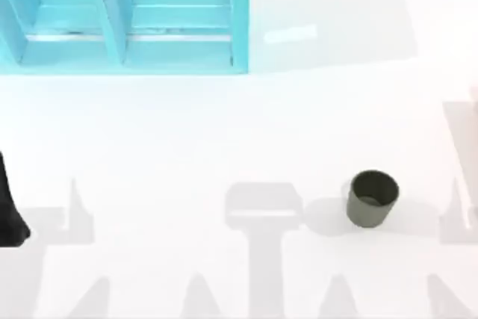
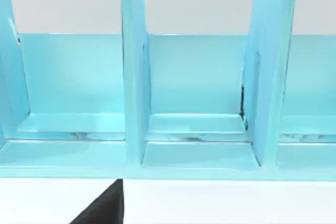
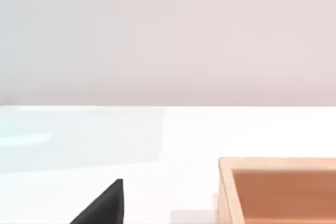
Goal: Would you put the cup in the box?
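The cup (image 1: pixel 372 198) is seen upright on the white worktop (image 1: pixel 187 140), right of centre and well apart from the blue rack (image 1: pixel 127 16). The left arm (image 1: pixel 9 211) is parked at the left edge. A box (image 3: pixel 278 190) is seen by the right wrist. Jaw states cannot be told.

Bright, even overhead light; white table (image 1: pixel 187 132) near overexposed; soft grey arm shadows along near edge; slight blur.

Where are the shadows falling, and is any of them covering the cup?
Top view: grey arm-shaped shadows lie along the near table; one soft patch sits beside the cup, which itself stays plainly lit. Left wrist view: the blue rack is evenly lit. Right wrist view: the wooden box is evenly lit.
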{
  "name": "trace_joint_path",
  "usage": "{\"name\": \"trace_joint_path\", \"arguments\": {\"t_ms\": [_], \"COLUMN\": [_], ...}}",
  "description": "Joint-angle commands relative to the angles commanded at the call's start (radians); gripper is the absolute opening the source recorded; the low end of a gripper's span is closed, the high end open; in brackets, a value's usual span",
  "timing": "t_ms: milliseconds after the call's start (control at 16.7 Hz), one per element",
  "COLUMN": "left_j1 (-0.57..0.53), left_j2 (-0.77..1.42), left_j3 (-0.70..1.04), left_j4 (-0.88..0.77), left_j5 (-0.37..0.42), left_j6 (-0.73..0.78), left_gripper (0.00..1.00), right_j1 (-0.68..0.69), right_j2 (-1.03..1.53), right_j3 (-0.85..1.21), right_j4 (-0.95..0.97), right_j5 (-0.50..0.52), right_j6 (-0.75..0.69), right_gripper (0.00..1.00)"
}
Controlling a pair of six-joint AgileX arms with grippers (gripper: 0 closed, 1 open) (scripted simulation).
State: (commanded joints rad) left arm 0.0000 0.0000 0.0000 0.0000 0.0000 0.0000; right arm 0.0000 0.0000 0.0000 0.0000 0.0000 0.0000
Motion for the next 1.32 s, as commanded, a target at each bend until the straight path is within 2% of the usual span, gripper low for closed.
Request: {"name": "trace_joint_path", "arguments": {"t_ms": [240, 480, 1320], "left_j1": [0.0, 0.0, 0.0], "left_j2": [0.0, 0.0, 0.0], "left_j3": [0.0, 0.0, 0.0], "left_j4": [0.0, 0.0, 0.0], "left_j5": [0.0, 0.0, 0.0], "left_j6": [0.0, 0.0, 0.0], "left_gripper": [1.0, 1.0, 1.0], "right_j1": [0.011, 0.064, 0.354], "right_j2": [0.032, 0.221, 1.509], "right_j3": [0.031, 0.205, 1.273], "right_j4": [-0.031, -0.19, -1.036], "right_j5": [-0.001, -0.001, -0.009], "right_j6": [0.008, 0.057, 0.37], "right_gripper": [1.0, 1.0, 1.0]}}
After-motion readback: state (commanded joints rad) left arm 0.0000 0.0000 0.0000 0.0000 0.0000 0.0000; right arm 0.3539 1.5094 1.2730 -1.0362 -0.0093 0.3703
